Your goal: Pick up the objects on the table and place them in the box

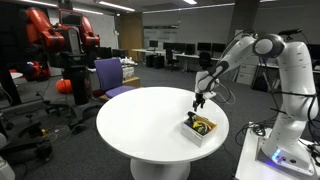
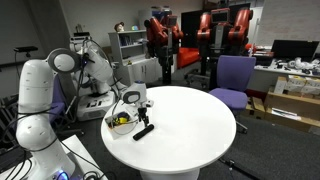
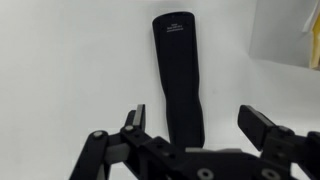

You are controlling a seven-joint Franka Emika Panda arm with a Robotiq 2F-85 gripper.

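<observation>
Wrist view: gripper (image 3: 195,125) (jaws spread) straddles the dark object (image 3: 180,70) near box (image 3: 290,30).

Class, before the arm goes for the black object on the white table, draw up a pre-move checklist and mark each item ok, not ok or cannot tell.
1. Pincer open: ok.
2. Black object lies between the jaws' line, wrist view: ok.
3. Pincer empty: ok.
4. Object flat on the table: ok.
5. Box near the object: ok.
6. Room left in the box: cannot tell.
</observation>
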